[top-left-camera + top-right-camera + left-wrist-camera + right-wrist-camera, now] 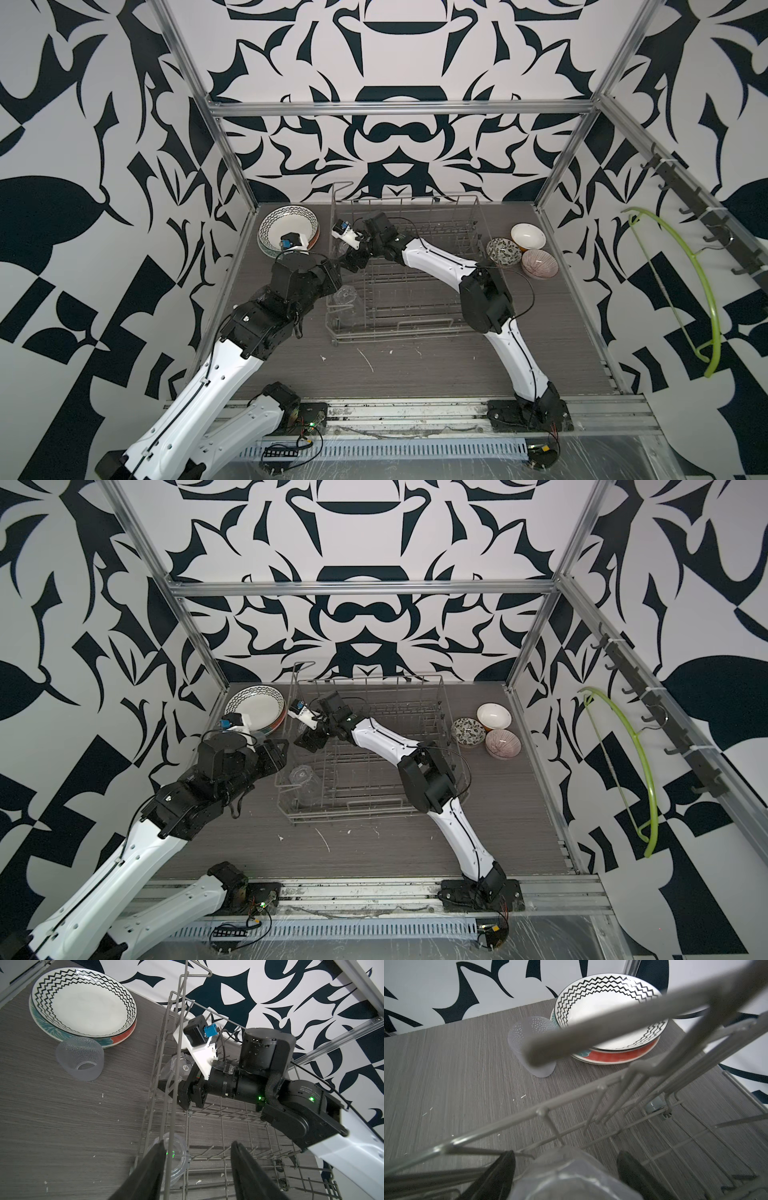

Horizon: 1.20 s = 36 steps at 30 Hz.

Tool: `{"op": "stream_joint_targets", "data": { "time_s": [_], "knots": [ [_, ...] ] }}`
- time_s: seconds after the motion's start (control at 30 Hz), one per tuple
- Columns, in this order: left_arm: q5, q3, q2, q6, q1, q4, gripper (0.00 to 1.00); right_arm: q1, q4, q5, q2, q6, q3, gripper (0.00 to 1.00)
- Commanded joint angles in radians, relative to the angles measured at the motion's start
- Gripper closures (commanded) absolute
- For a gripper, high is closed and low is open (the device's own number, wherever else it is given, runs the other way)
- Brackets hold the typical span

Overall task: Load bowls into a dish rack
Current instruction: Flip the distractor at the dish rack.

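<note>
My left gripper [198,1142] stands with its black fingers [149,1167] parted and nothing clamped. They straddle a side wire of the large grey wire dish rack [390,291]. Just under them, inside the rack, a clear drinking glass [176,1153] stands with its mouth down.

My right gripper [565,1153] is inside the rack at the corner, just ahead of the left gripper. A second clear glass [571,1178] sits between its fingers [504,1167]. I cannot tell whether the pads press on it or only flank it.

Ahead of both tools, outside the rack wall, a white plate with black zigzag rings [608,1012] lies stacked on a red-and-teal plate [612,1056]. A frosted dotted tumbler [80,1059] sits just beside that stack.

None of the bowls is in the rack. All three stand on the grey wood-grain table [415,374], behind the right gripper, past its forearm and outside the rack's opposite wall. They are well apart from both tools. The small bowl that is orange outside and white inside [528,235] is the one farthest back. The black-and-white floral bowl [503,251] sits nearest the rack, and the pinkish bowl with fine radial stripes [539,263] is beside it. The three are bunched close together in both top views.
</note>
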<state>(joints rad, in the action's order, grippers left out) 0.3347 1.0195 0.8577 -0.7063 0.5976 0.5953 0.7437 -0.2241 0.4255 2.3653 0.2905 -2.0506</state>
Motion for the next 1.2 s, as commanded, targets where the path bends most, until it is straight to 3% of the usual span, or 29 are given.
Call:
{"op": "stream_joint_targets", "data": {
  "time_s": [0.0,0.27,0.67,0.83,0.9,1.17],
  "knots": [
    [0.003,-0.014,-0.005,0.008,-0.002,-0.002,0.43,-0.018,-0.004,0.013,-0.082,0.001,-0.001,0.15],
    [0.008,-0.008,0.006,0.015,-0.003,-0.001,0.42,-0.02,-0.032,0.004,-0.057,0.021,-0.027,0.14],
    [0.04,-0.014,-0.003,0.004,-0.004,0.033,0.42,-0.019,0.167,-0.004,-0.325,-0.039,0.31,0.14],
    [0.134,0.018,0.014,0.043,-0.012,0.11,0.39,-0.019,0.201,-0.052,-0.446,-0.084,0.453,0.17],
    [0.148,0.042,0.027,0.056,-0.068,0.144,0.38,-0.018,0.217,-0.084,-0.508,-0.119,0.527,0.19],
    [-0.019,0.067,0.14,0.131,-0.406,0.128,0.39,0.001,0.238,-0.214,-0.772,-0.269,0.787,0.27]
  ]
}}
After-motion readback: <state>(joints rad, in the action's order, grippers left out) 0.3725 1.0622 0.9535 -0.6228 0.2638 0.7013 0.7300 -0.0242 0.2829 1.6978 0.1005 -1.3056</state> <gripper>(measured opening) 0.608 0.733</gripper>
